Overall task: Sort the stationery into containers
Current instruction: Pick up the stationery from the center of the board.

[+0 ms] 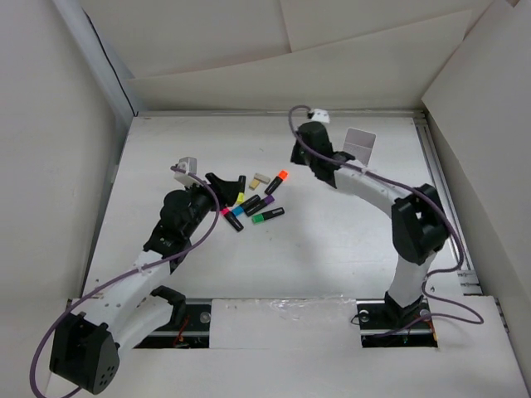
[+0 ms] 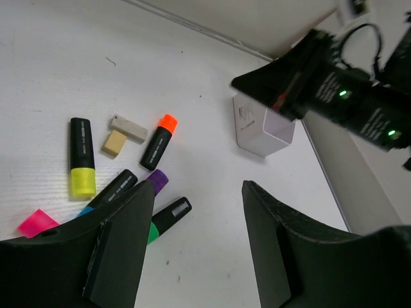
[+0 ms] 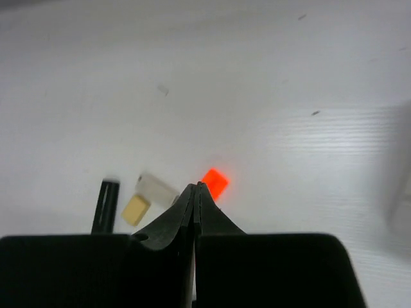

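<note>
Several stubby black markers lie in a cluster mid-table: yellow-ended [image 1: 241,191], orange-ended [image 1: 276,182], purple-ended [image 1: 260,205], green-ended [image 1: 268,215], pink- and blue-ended [image 1: 232,217]. Two beige eraser bits [image 1: 260,180] lie beside them. The left wrist view shows the yellow [image 2: 82,165], orange [image 2: 158,142] and green [image 2: 168,218] markers and the erasers [image 2: 122,135]. The white organiser [image 1: 358,145] stands at the back right, also in the left wrist view [image 2: 263,131]. My left gripper [image 1: 222,184] is open and empty at the cluster's left edge. My right gripper [image 1: 297,154] is shut and empty, above the table right of the orange marker [image 3: 216,181].
Tall white walls enclose the table on the left, back and right. The right arm's forearm [image 1: 365,186] passes just in front of the organiser. In the left wrist view the right arm [image 2: 334,90] hangs over the organiser.
</note>
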### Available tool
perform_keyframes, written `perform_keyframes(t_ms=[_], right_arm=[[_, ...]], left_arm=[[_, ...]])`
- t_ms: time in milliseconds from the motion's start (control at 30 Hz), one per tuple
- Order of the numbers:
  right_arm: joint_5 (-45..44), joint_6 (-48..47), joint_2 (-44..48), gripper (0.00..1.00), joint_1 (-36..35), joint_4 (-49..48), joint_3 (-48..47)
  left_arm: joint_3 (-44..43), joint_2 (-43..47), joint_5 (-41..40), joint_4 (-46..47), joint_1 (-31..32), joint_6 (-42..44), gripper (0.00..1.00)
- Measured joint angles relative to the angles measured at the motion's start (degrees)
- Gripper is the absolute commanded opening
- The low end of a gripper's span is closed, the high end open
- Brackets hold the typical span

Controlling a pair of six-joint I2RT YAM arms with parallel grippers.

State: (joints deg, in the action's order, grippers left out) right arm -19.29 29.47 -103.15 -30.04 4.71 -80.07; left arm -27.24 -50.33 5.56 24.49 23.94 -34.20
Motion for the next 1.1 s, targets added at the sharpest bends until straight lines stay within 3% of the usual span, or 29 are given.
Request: perform_keyframes(t_ms=[33,67,100,167,267,767,1100], right_arm=[[1.9,-1.7,-1.4,0.13,-1.7,0.0,-0.3],[2.8,-2.2,-2.9,0.13,-3.2,0.0,-0.9],[4.2,-3.7,-4.7,0.27,-4.3,0.4,-1.7],[6.8,-6.1,-8.3,0.43,-5.8,1.7,-4.0],[9.9,-10.5,-12.8,0.57,-6.6,4.9,-7.9],[10.8,-28.4,-26.6,0.57,-7.3,20.0,-27.8],[15.4,-31.8,-29.0,0.54,-8.3,24.2,-29.8]], left_arm=[[0.0,0.5,-0.2,0.0,0.0,0.0,0.53],[0.0,1.1,-0.3,0.0,0.0,-0.2,0.53],[0.0,1.6,-0.7,0.0,0.0,-0.2,0.53],[0.0,2.6,-1.3,-0.1,0.0,-0.2,0.53],[0.0,3.6,-1.8,-0.1,0.0,-0.5,0.53],[0.0,4.0,-2.8,-0.4,0.0,-0.8,0.53],[0.0,3.9,-2.8,-0.4,0.0,-0.8,0.53]])
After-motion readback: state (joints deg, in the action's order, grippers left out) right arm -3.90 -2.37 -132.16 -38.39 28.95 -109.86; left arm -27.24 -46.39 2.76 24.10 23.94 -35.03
